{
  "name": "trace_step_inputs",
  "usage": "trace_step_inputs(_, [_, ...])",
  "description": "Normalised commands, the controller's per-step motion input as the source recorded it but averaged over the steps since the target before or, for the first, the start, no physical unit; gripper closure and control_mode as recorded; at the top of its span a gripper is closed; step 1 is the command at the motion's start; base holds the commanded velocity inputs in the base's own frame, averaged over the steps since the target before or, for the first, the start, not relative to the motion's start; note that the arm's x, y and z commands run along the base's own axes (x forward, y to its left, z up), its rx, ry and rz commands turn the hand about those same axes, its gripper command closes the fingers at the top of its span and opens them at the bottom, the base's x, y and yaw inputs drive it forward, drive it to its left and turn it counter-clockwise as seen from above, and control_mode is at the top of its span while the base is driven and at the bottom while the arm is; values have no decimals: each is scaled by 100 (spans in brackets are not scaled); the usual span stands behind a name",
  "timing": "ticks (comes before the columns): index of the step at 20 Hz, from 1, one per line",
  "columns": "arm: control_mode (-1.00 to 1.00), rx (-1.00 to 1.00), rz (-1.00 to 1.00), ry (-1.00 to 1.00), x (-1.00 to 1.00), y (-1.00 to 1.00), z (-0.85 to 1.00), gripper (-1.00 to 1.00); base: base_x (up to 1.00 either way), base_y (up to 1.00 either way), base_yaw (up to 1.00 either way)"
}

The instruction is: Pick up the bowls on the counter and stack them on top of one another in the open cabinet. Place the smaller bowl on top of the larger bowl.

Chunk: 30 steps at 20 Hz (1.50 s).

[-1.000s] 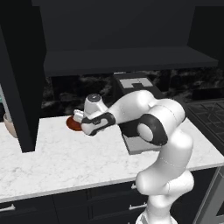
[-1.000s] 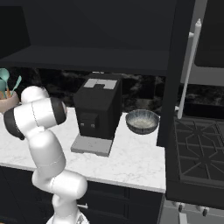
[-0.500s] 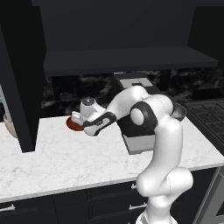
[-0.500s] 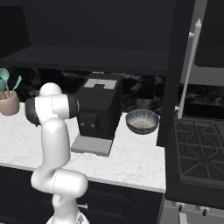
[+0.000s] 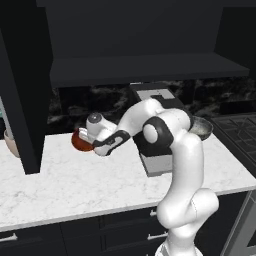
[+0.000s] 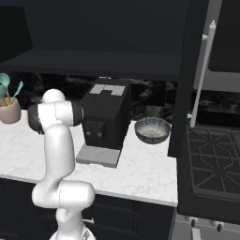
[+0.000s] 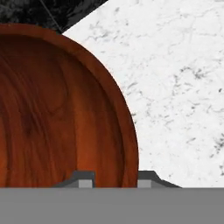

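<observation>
Smaller bowl (image 7: pixel 57 109) sits empty near the counter's (image 5: pixel 75 185) back edge; larger bowl (image 6: pixel 152 130) also empty. Gripper (image 7: pixel 116 177) jaws now straddle the smaller bowl's rim, one fingertip inside, one outside; they are still spread.

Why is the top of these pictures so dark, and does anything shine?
Left base view: the open cabinet is nearly black, while the counter is bright. Right base view: the larger bowl stays evenly lit. Hand view: the smaller bowl is sharp, faintly glossy.
</observation>
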Motion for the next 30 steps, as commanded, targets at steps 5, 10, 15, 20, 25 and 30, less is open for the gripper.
trace_step_inputs(5, [-100,12,-11,-19,-91,-47,66,100,0,0,0])
trace_step_inputs(10, [-100,15,-15,-31,-100,-42,100,100,0,0,0])
trace_step_inputs(15, [-100,18,-16,-15,-100,-56,100,100,0,0,0])
trace_step_inputs(20, [-100,18,-15,-2,-100,-67,100,100,0,0,0])
trace_step_inputs(25, [-100,19,-19,15,-100,-72,100,100,0,0,0])
trace_step_inputs(30, [-100,12,-26,31,-93,-92,70,100,0,0,0])
